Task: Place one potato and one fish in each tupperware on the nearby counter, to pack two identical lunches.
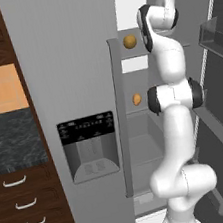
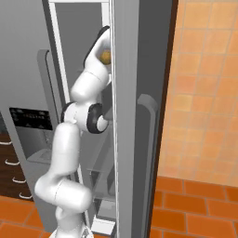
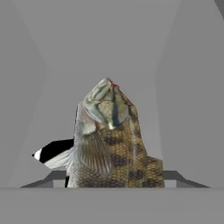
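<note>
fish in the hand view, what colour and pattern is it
Mottled olive-brown scales with a pale greenish head, best in the hand view.

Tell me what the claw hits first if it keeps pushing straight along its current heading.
The fish, most likely. In the hand view it sits dead centre between the fingertips, head pointing away, already inside the claw. Beyond it stands the grey inner wall of the fridge; how far back that lies is unclear.

fish point(image 3: 111, 144): scaly, mottled | fridge door point(image 1: 66, 64): smooth matt grey | counter point(image 1: 12, 141): speckled stone

A kitchen: grey fridge point(image 1: 75, 88), stone counter point(image 1: 12, 143), wooden drawers point(image 1: 26, 207).
</note>
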